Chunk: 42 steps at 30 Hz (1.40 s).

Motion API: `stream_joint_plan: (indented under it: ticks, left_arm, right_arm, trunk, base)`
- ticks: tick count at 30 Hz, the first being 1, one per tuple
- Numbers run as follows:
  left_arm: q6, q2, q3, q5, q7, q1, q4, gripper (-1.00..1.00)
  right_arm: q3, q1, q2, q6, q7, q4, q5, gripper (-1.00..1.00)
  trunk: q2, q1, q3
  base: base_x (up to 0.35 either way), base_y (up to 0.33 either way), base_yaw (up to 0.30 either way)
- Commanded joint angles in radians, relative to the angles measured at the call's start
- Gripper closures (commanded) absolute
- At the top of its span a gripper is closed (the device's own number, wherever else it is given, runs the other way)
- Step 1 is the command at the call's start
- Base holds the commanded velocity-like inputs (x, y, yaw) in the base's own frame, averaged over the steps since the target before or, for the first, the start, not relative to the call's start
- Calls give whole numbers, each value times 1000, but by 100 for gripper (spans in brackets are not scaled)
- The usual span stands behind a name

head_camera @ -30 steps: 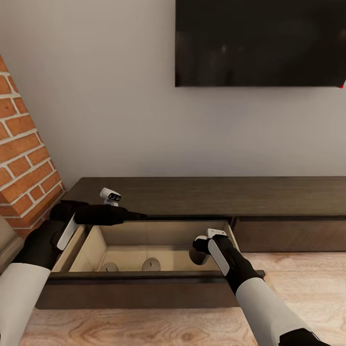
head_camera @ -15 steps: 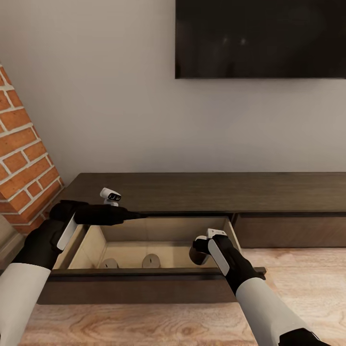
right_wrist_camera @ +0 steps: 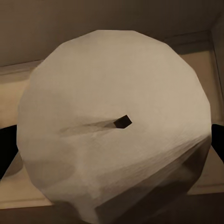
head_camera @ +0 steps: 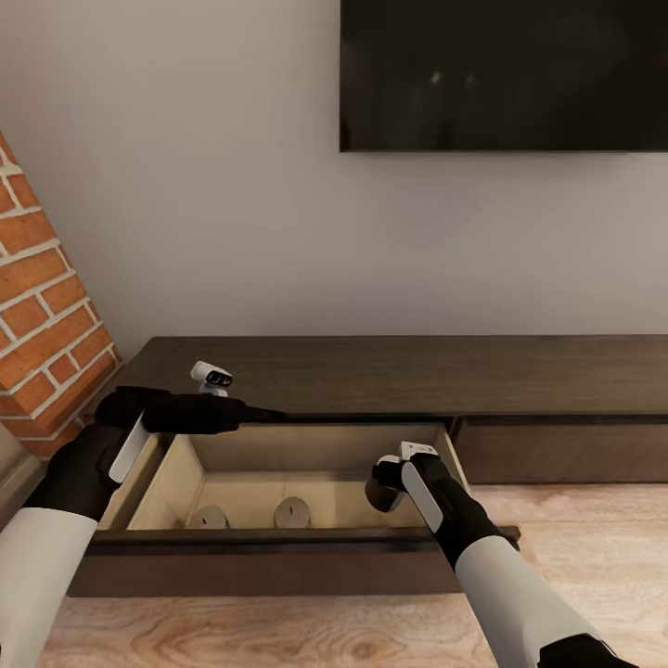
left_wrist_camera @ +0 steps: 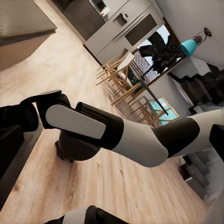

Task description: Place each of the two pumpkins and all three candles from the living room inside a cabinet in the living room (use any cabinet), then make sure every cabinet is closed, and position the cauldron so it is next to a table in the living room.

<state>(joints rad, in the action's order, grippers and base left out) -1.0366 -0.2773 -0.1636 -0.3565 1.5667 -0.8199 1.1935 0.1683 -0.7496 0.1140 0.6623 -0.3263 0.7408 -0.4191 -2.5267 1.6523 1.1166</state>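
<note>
— Brick (head_camera: pixel 42 306) on the left, grey wall behind, a dark screen (head_camera: pixel 506 74) hung up high. What's under it?

— A long dark cabinet (head_camera: pixel 417 376) on a pale wood floor (head_camera: pixel 575 557). Its left drawer (head_camera: pixel 278 557) is pulled out, beige inside.

— Anything in the drawer?

— Two pale candles (head_camera: pixel 209 516) stand near its front wall, side by side, the left one half hidden by the drawer's edge.

— And the arms?

— Left tool (head_camera: pixel 269 416) reaches across the drawer's back edge, just under the cabinet top. It looks like one thin dark point; whether it is spread or pressed together I cannot tell. Its wrist camera looks back across the floor at the right arm (left_wrist_camera: pixel 107 133), with chairs (left_wrist_camera: pixel 126 77) and grey kitchen units (left_wrist_camera: pixel 109 21) far off.

— The right one?

— Right tool (head_camera: pixel 382 482) hangs over the drawer's right end, pinching a third candle (right_wrist_camera: pixel 114 123). From its wrist you see the candle's round pale top with a short dark wick, beige drawer behind, and a dark finger (right_wrist_camera: pixel 218 142) at the side.

— Pumpkins? Cauldron?

— Can't speak to those from here.
</note>
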Motion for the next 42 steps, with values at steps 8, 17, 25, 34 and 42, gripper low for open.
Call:
stream_joint_plan:
  ticks: [8,17,25,34,42]
  left_arm:
    - [-11,-1,-2,-1,4,-1,0,-100]
    - [-11,-2,-2,-2,4,0,0,-100]
    - [-11,-2,-2,-2,4,1,1,-100]
    - [-11,-1,-2,-2,4,1,1,-100]
    - [-11,-2,-2,-2,4,1,1,-100]
  right_arm:
    - [3,-1,0,2,-10,0,-10,100]
    - [3,-1,0,2,-9,1,-10,100]
    - [3,-1,0,2,-10,0,-10,100]
    - [4,-1,0,2,-10,0,-10,100]
    - [3,-1,0,2,-10,0,-10,100]
  trunk:
    - [0,0,1]
    - [-1,1,9]
    - [-3,4,40]
    - [-4,7,63]
    - [-5,9,82]
  base:
    - [92,2,0]
    - [10,0,0]
    - [0,0,0]
    - [0,0,0]
    - [0,0,0]
